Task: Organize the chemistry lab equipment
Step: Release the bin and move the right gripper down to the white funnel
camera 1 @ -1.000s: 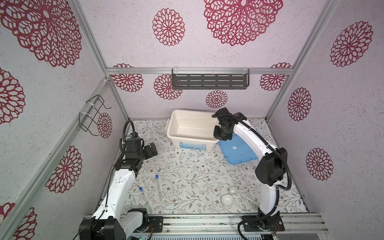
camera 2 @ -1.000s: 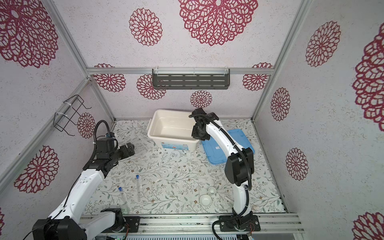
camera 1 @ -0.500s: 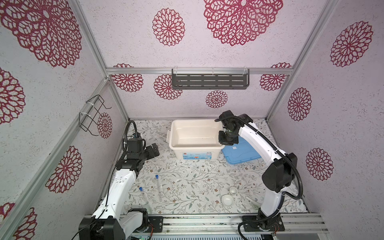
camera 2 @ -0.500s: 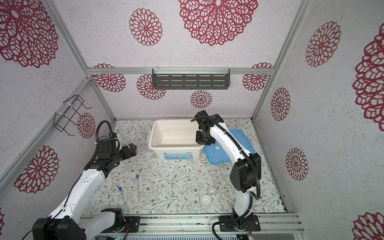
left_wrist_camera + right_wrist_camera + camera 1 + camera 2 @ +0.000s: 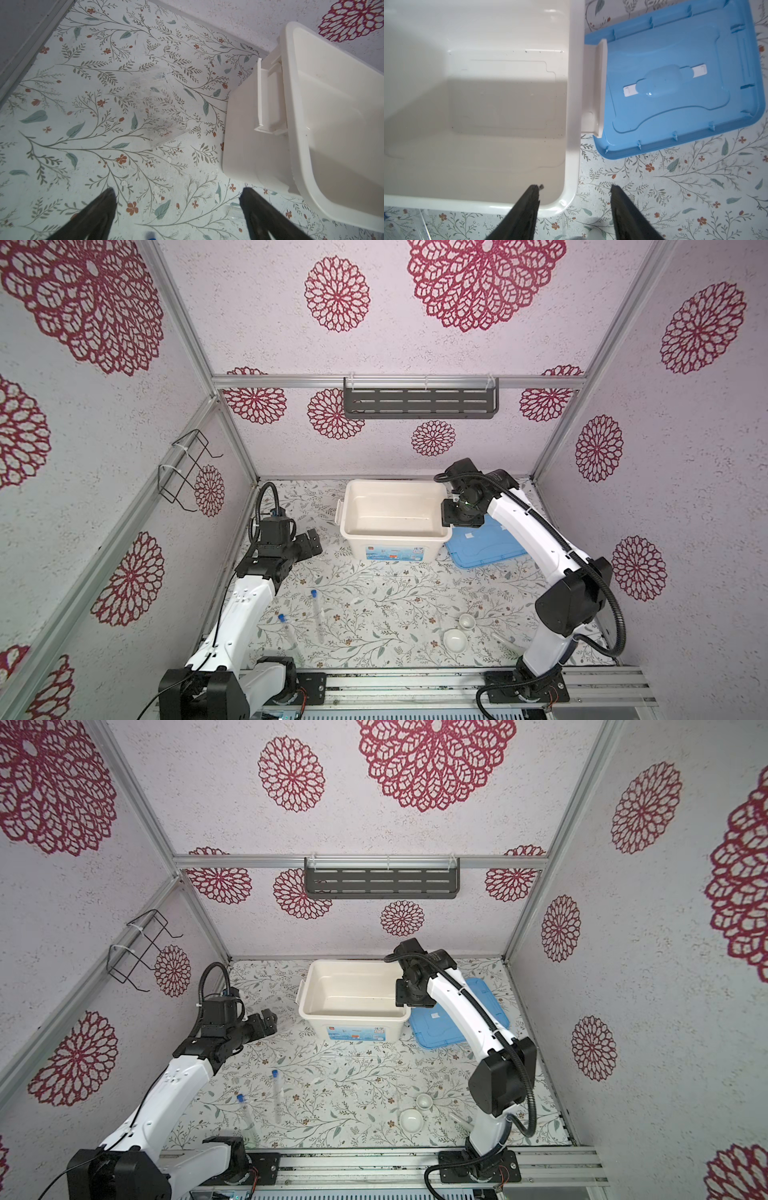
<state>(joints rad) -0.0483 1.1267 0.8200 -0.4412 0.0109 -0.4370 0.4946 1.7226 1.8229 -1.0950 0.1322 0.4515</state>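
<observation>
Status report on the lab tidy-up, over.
Left gripper open, empty, near the clear rack. Right gripper open, straddling the white bin's rim. Tubes and dishes loose on the table. Nothing blocking.

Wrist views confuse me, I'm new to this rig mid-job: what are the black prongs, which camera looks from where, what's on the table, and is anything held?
Two white robot arms work inside a flowered booth. Both top views look down from two separate overhead cameras. Each wrist view comes from a camera on an arm, and the black prongs are that gripper's fingers. The left gripper is open and empty above the floral table, facing a small clear tube rack. The right gripper is open too, straddling the rim of the empty white plastic bin. The flat blue lid lies beside the bin. Near the front lie two slim clear tubes with blue caps, two small white round dishes and a thin pale stick. Nothing is held.
</observation>
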